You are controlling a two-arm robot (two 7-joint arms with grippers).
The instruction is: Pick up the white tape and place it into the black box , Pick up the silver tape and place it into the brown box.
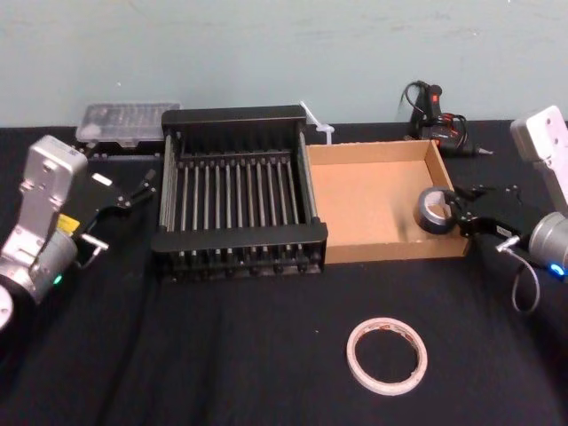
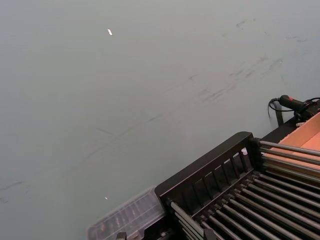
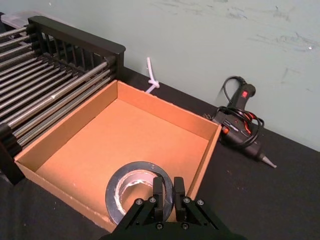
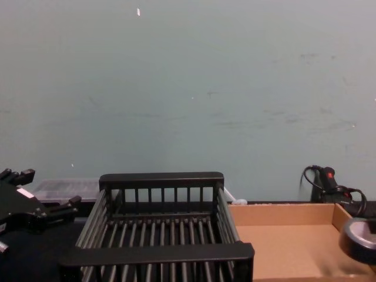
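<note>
From where I stand I count two tape rolls, the white tape (image 1: 386, 356) low at centre and the silver tape (image 1: 434, 210) at right; two boxes, the black box (image 1: 240, 238) and the brown box (image 1: 373, 204); one glue gun (image 1: 437, 108); one clear case (image 1: 124, 120).

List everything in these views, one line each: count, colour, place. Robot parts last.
white tape: 1, white, flat on table, front right
silver tape: 1, grey-silver, held at brown box's right wall
black box: 1, black, centre-left
brown box: 1, tan, right of black box
plastic case: 1, clear, back left of black box
glue gun: 1, black-red, behind brown box
table: 1, black
left gripper: 1, open, left of black box
right gripper: 1, shut on silver tape
</note>
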